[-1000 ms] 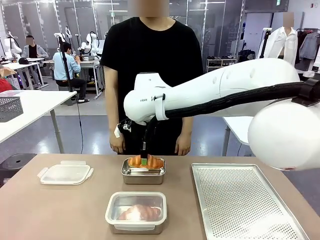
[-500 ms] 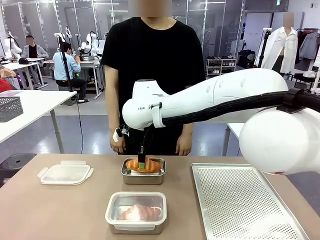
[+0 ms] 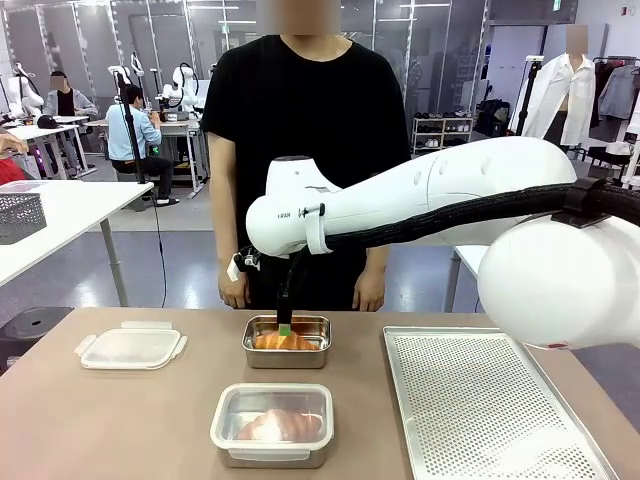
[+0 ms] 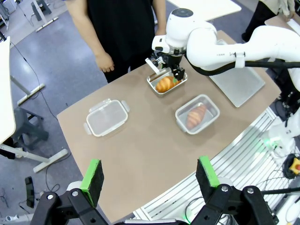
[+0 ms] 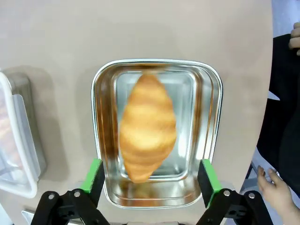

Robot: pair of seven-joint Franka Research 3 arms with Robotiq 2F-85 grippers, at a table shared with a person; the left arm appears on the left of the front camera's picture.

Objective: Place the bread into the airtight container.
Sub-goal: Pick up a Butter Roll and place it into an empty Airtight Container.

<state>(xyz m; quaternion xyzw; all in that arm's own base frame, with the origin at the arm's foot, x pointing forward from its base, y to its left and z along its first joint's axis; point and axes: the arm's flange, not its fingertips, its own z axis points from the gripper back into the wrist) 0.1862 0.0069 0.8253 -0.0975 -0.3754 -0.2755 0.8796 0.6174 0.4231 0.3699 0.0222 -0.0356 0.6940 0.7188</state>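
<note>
Landmark: open steel container (image 3: pixel 287 342) at the table (image 3: pixel 100 420) centre, on the person's side. The bread (image 5: pixel 147 125), a croissant, lies inside this container, lengthwise along it; in the right wrist view its outline is slightly blurred. Right gripper (image 5: pixel 151 176) hangs directly above the container, jaws spread wide, green pads (image 5: pixel 95 174) either side of the croissant and clear of it, so released, nothing grasped. From the front view the right arm (image 3: pixel 420 195) crosses from the right side and its fingers point straight down onto the container. Nearer the robot than the steel container, just beside it: a second container (image 3: pixel 272 424) with a clear lid on, holding another croissant (image 3: pixel 280 425). To the left of the steel container, apart from it: a loose clear lid (image 3: pixel 131 346) lying flat. To its right: a perforated metal tray (image 3: pixel 480 400). Beyond it the person (image 3: pixel 300 140) stands with both hands down at the table edge. Left gripper (image 4: pixel 150 176) is high above the table, well away from the steel container, jaws spread, holding nothing.
</note>
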